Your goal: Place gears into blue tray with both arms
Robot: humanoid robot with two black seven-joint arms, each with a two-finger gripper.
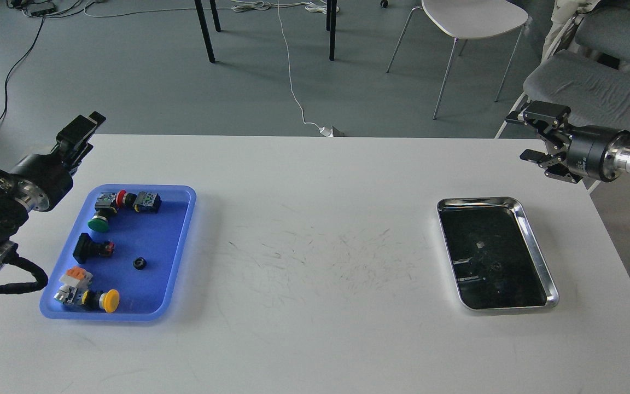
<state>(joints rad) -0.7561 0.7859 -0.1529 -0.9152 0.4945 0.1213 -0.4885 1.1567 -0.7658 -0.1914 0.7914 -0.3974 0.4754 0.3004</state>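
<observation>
The blue tray [156, 235] lies at the table's left. One tiny black gear [139, 263] rests on its floor near the middle, among several coloured push buttons [104, 210]. My left gripper [82, 130] hovers beyond the tray's far left corner, pointing up and away; it is seen side-on, so its fingers cannot be told apart. My right gripper [534, 135] is raised off the table's far right corner, open, with nothing between its fingers.
A shiny steel tray [479, 200] with a dark inside lies at the right; whether gears are in it cannot be told. A white chair [471, 19] and grey seats [588, 87] stand beyond the table.
</observation>
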